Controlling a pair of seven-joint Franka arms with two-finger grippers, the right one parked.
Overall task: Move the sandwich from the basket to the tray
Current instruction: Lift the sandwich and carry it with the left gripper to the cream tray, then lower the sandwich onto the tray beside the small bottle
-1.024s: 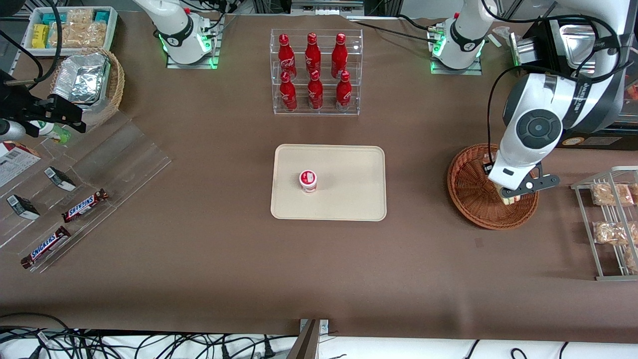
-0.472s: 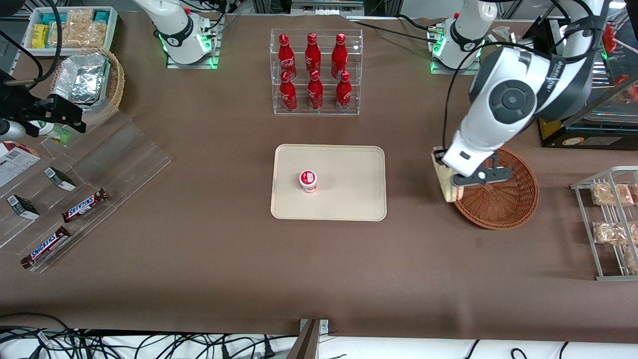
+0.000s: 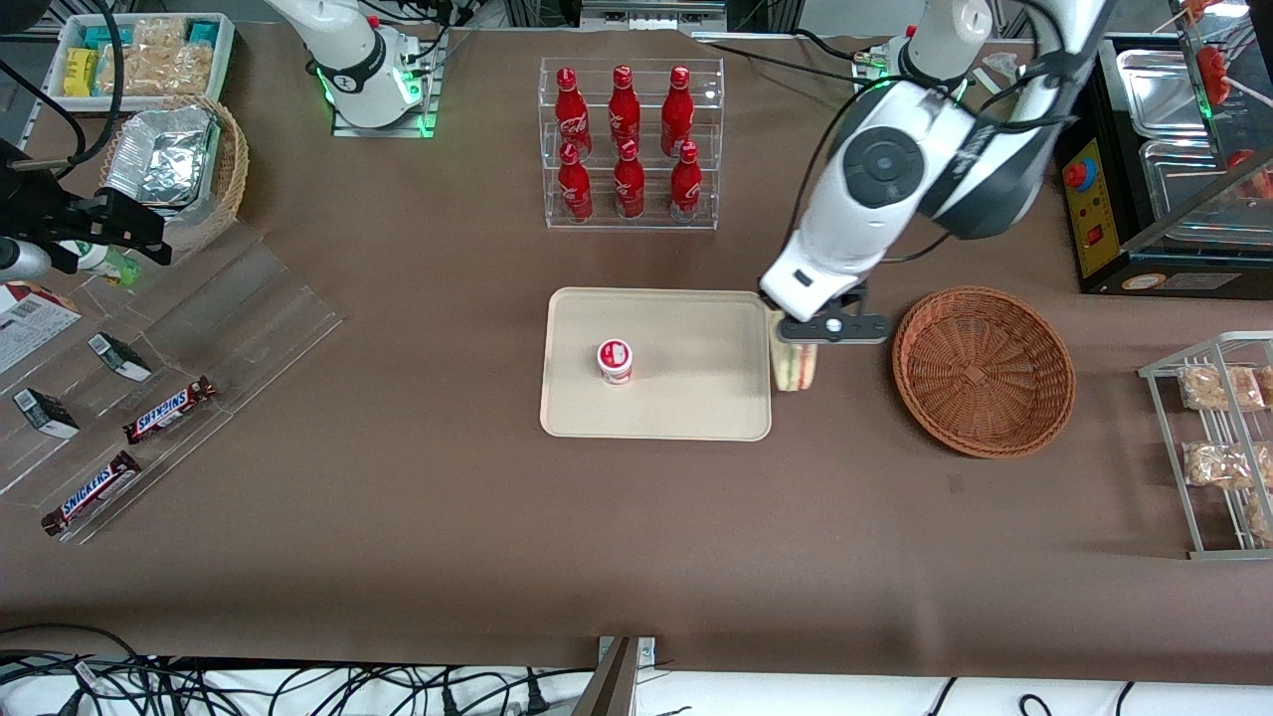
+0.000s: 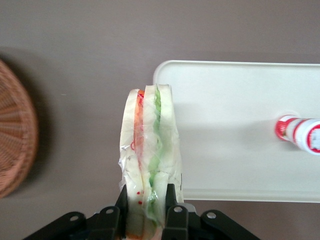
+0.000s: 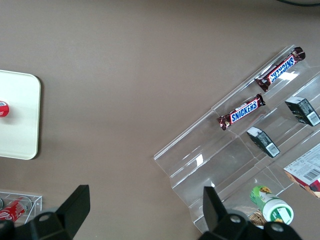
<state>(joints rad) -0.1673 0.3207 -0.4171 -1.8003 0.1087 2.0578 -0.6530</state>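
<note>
My left gripper [image 3: 798, 343] is shut on the sandwich [image 3: 796, 367], a wedge of white bread with green and pink-red filling in clear wrap. It holds the sandwich in the air at the cream-beige tray's [image 3: 696, 398] edge that faces the basket. The reddish-brown wicker basket [image 3: 983, 370] stands empty toward the working arm's end of the table. In the left wrist view the black fingers [image 4: 174, 216] grip the sandwich [image 4: 150, 150] on both flat sides, with the tray [image 4: 235, 125] and the basket [image 4: 15, 140] below.
A small white cup with a red lid [image 3: 615, 360] stands on the tray. A clear rack of red bottles [image 3: 629, 144] is farther from the front camera. A wire rack with bagged snacks [image 3: 1218, 438] lies at the working arm's end. A clear shelf with candy bars [image 3: 129, 428] lies toward the parked arm's end.
My left gripper lifted the sandwich out of the basket and carried it across to the tray's edge. The basket is now empty.
</note>
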